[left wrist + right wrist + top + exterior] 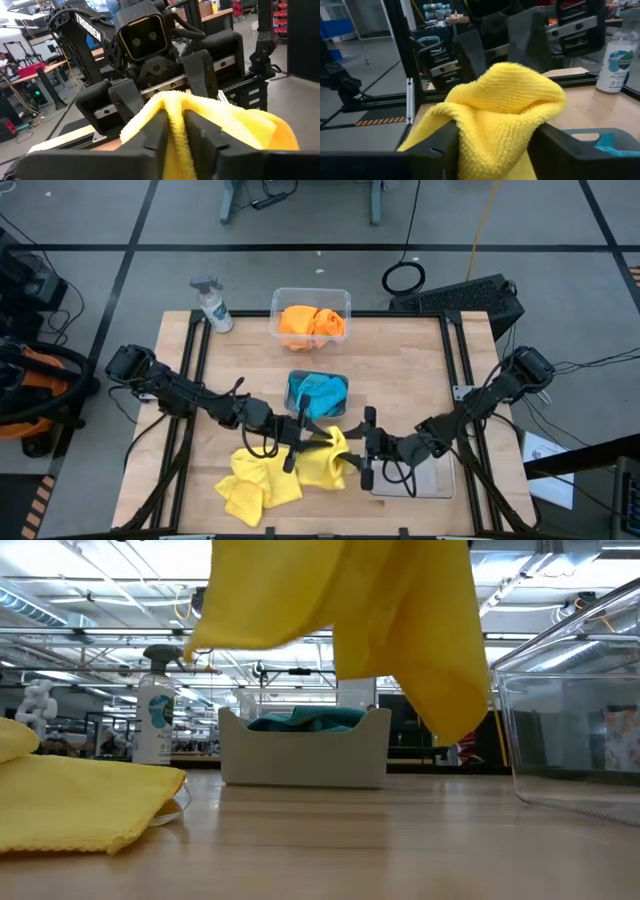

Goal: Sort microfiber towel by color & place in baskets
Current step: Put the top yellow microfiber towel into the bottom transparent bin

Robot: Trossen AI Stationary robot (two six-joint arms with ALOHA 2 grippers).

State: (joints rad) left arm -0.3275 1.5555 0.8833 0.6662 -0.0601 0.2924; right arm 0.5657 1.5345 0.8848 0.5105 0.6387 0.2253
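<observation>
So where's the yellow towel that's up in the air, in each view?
High: lifted yellow towel between both grippers, below the blue-towel basket.
Low: hangs from the top, same basket behind.
Left wrist: pinched between the near fingers.
Right wrist: fills the centre; basket corner beside.

You see a yellow towel (495, 115) bunched between the right pincer's (492, 150) two dark fingers (440, 147), which are still closing on it. Behind it stands the other arm's pincer (505, 45); a spray bottle (617, 62) stands on the worktop (590, 107).
</observation>
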